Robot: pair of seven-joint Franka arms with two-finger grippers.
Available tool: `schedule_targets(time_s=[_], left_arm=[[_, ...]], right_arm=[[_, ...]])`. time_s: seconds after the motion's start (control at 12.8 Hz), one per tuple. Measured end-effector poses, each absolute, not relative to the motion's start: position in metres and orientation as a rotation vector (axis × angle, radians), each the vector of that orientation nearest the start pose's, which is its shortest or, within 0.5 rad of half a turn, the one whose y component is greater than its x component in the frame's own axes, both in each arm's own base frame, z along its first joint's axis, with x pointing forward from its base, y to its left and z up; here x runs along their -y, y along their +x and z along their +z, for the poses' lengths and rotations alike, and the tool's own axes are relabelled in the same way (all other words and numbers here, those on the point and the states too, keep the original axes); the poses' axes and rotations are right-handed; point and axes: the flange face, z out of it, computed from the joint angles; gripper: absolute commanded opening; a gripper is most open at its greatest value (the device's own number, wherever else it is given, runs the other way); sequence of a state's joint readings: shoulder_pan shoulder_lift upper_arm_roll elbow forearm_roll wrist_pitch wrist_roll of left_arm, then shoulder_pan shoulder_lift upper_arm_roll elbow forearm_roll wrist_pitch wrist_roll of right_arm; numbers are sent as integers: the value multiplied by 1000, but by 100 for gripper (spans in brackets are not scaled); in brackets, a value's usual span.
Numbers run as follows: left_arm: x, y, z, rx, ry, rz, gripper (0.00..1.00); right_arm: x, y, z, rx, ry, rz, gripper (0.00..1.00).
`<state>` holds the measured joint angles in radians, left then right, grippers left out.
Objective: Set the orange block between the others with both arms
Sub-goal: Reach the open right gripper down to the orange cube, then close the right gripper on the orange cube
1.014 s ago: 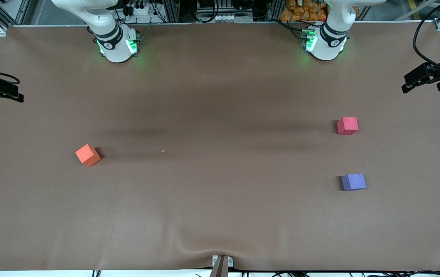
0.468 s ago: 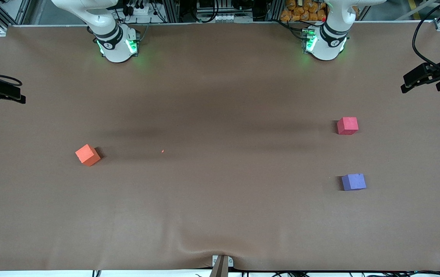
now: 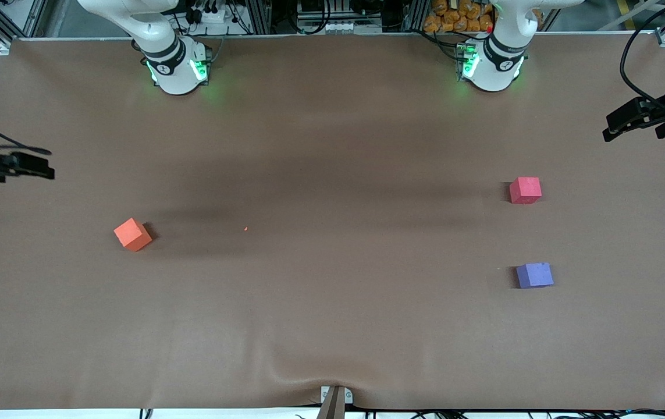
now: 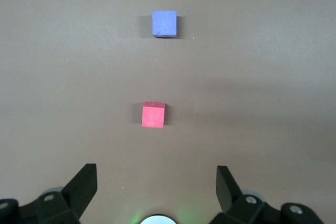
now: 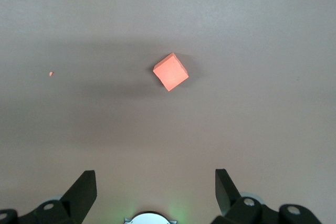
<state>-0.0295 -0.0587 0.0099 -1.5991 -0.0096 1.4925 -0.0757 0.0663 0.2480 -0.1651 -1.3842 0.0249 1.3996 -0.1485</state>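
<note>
Orange block (image 3: 132,234) at mid-left of the front view, alone on the brown table (image 3: 332,326), turned cornerwise, toward the right arm's end. Pinkish-red cube (image 3: 525,190) and purple-blue cube (image 3: 534,275) at the frame's right side, well apart from it, the purple-blue one lower in frame with a bare gap between the two. Right gripper (image 5: 155,182) at the front view's left edge, spread wide, nothing held. Left gripper (image 4: 156,179) at the upper right edge, likewise spread and empty.
</note>
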Motion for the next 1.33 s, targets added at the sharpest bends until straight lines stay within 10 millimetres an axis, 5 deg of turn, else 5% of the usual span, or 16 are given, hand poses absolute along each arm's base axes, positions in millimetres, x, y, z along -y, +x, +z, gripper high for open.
schedule_targets(time_s=[0.47,0.86,1.33], left_arm=[[12,537,623,87,-3146,95,100],[12,544,619,88,-3147,70,100],[12,545,620,89,-3148,59,100]], right_arm=[[43,647,427,83,-3102,526,100],[46,660,318,166,-3083,632,100],[49,664,233,505,-3022,623,100]])
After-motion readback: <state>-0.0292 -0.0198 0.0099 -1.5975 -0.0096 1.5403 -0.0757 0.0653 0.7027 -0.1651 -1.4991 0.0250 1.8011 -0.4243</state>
